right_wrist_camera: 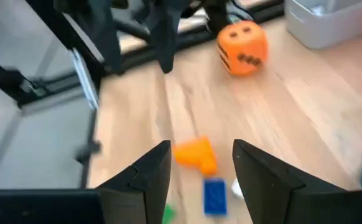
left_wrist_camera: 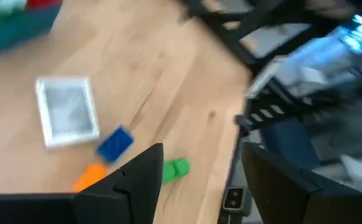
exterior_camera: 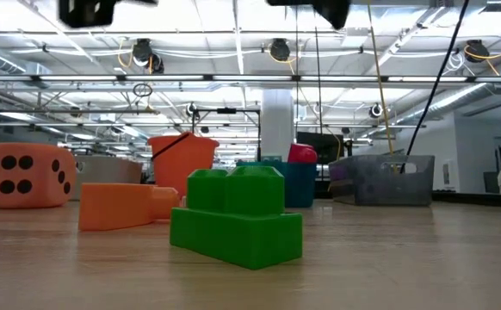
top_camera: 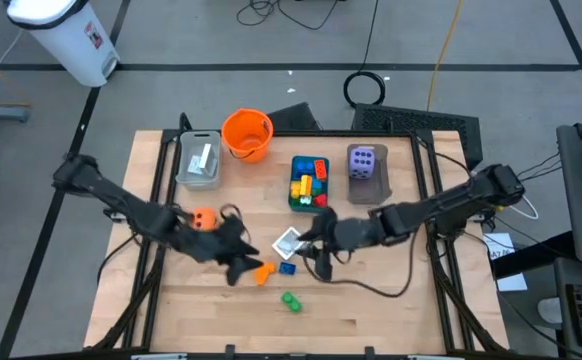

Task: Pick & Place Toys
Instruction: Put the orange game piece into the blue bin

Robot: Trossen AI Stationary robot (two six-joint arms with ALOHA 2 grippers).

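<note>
An orange brick (top_camera: 263,272), a blue brick (top_camera: 287,267), a white card (top_camera: 288,242) and a green brick (top_camera: 291,301) lie on the wooden table near its middle front. An orange die (top_camera: 203,219) sits to their left. A purple die (top_camera: 366,163) rests on a grey tray. My left gripper (top_camera: 239,262) is open and empty just left of the orange brick. In its wrist view (left_wrist_camera: 199,186) the card (left_wrist_camera: 67,111) and the blue brick (left_wrist_camera: 114,143) lie ahead. My right gripper (top_camera: 316,252) is open and empty right of the card. Its wrist view (right_wrist_camera: 201,177) faces the orange brick (right_wrist_camera: 195,154).
An orange bucket (top_camera: 247,135) and a grey tray (top_camera: 199,160) holding a card stand at the back left. A teal tray (top_camera: 309,182) with several bricks stands at the back middle. A cable trails from my right arm across the table front.
</note>
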